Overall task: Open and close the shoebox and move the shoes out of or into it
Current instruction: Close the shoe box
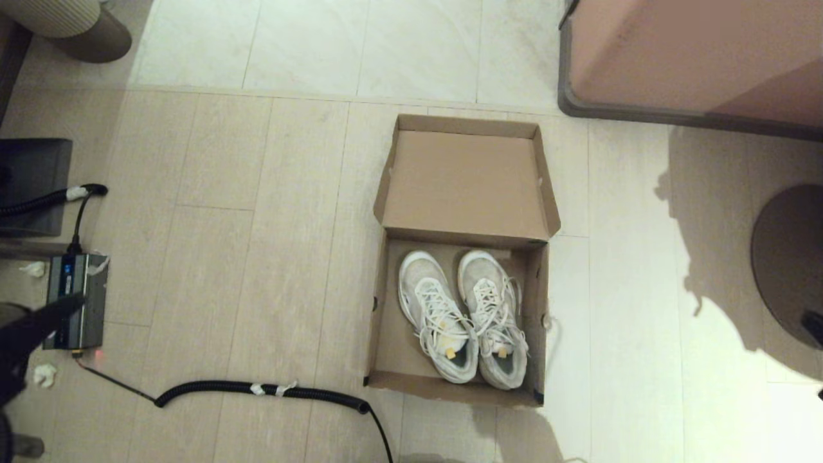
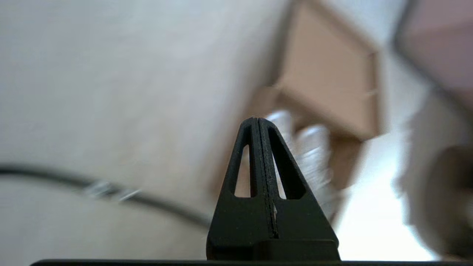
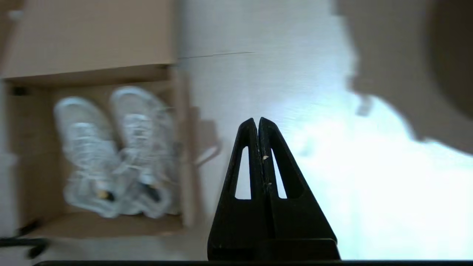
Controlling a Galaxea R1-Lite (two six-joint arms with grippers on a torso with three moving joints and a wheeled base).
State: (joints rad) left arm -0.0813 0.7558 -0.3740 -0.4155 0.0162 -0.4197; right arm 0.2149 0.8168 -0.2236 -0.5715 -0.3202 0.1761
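From the head camera: one shoebox (image 1: 460, 257) is sitting open on the floor, lid folded back on its hinge, and two shoes (image 1: 460, 315) are lying side by side inside it, toes toward the lid, touching each other along their inner sides. The left gripper (image 1: 38, 321) is showing only as a dark shape at the frame's left edge, well apart from the box; the right arm is barely peeking in at the far right edge. One black corrugated cable (image 1: 270, 390) is running along the floor near the box front. Left wrist camera: the left gripper (image 2: 257, 122) is holding its jaws pressed together, nothing between them; shoebox (image 2: 325, 85) and shoes (image 2: 306, 155) are lying ahead of and beyond the tips. Right wrist camera: the right gripper (image 3: 257, 122) is likewise closed on nothing, with the shoebox (image 3: 92, 40) and shoes (image 3: 114, 147) off to one side of the jaws, not in line with them. Judging handling: the mesh sneakers are probably light and soft, collapsing under a pinch; the heel collar or tongue looks the firmest hold. The cardboard lid likely bends easily, so its front lip seems best.
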